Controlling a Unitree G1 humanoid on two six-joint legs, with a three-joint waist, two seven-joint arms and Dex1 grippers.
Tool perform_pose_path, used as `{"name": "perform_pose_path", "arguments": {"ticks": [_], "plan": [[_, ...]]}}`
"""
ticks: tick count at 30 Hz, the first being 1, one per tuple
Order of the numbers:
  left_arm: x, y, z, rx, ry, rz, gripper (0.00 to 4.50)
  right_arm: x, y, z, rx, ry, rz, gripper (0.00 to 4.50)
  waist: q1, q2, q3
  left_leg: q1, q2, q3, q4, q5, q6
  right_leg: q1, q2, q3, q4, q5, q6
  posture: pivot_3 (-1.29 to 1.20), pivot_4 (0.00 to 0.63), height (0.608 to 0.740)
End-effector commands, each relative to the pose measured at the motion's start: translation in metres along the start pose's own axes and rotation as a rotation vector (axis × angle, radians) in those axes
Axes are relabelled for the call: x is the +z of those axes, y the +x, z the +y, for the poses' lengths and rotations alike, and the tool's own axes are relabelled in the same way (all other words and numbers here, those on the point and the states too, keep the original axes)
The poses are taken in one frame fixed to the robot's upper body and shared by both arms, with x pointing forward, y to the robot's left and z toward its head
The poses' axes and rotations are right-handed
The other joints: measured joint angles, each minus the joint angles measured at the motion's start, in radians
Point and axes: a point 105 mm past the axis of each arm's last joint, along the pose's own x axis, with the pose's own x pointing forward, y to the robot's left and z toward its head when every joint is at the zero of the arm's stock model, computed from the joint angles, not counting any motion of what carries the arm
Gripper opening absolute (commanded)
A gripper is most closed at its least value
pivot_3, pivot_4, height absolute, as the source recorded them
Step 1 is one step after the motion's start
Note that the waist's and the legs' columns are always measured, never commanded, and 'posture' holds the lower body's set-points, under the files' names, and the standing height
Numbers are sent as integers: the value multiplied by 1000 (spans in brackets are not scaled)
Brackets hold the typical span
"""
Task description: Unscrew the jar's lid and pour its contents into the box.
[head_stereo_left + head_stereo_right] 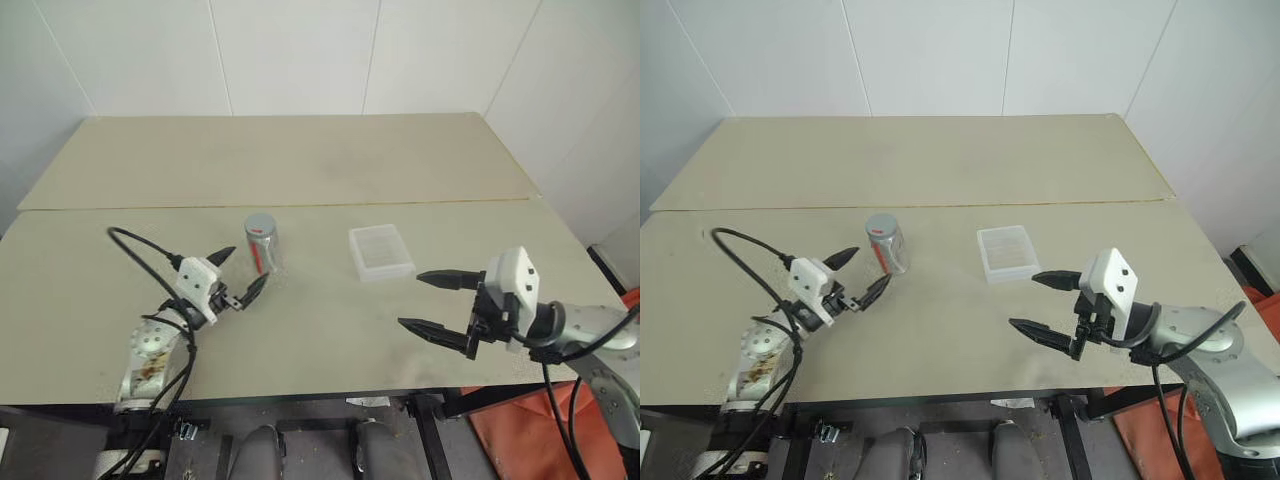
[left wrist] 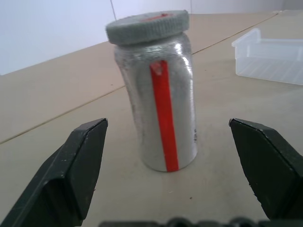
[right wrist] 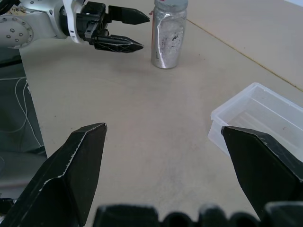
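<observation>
Beige counter (image 1: 300, 330) carries the jar (image 1: 263, 243), standing upright near its middle, with the grey lid (image 2: 147, 27) screwed on top. The jar's wall looks silvery and clouded, with a red stripe running down its side; the contents cannot be made out. The box (image 1: 381, 251) lies flat on the counter to the jar's right, apart from it, and appears empty.

Left gripper (image 1: 240, 275) is open, its two black fingers spread wide and pointing at the jar from just beside it, not touching; in the left wrist view the jar stands between and beyond the fingertips. Right gripper (image 1: 428, 300) is likewise open and holds nothing, hovering above the counter's near right part, close to the box's near edge and well apart from the jar.
</observation>
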Motion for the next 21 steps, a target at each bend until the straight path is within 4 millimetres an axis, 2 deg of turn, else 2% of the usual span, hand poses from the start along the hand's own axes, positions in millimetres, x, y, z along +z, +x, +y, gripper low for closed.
{"name": "perform_pose_path", "arguments": {"ticks": [1, 5, 7, 12, 21], "plan": [[7, 13, 5, 38, 21, -39, 4470, 12, 2, 4, -2, -24, -37, 4500, 1, 0, 0, 0, 0, 0, 0, 0, 0, 0, 0, 0, 0, 0, 0, 0, 150, 740], [3, 25, 3, 70, 19, -43, 4470, 14, 1, 10, 9, -24, -36, 4500, 1, 0, 0, 0, 0, 0, 1, 0, 0, 0, 0, 0, 0, 1, 1, 0, 150, 740], [0, 28, -1, 67, 26, -45, 4470, 13, 0, 9, -4, -26, -27, 4500, 1, 0, 0, 0, 0, 0, 1, 0, 0, 1, 0, 0, -1, 1, 2, 0, 150, 740], [3, 43, 4, 180, -15, -95, 4470, 14, -5, 5, -23, -33, -16, 4500, 3, -1, 0, -1, -1, -1, 1, 0, 0, 1, 0, 0, -1, 2, 2, 0, 150, 740], [9, 47, 11, 223, -47, -128, 4470, 8, -4, 2, -32, -46, 19, 4500, 0, -1, 0, -1, -1, -1, 1, 0, 0, 1, 0, 0, -1, 2, 3, 0, 150, 740]]}}
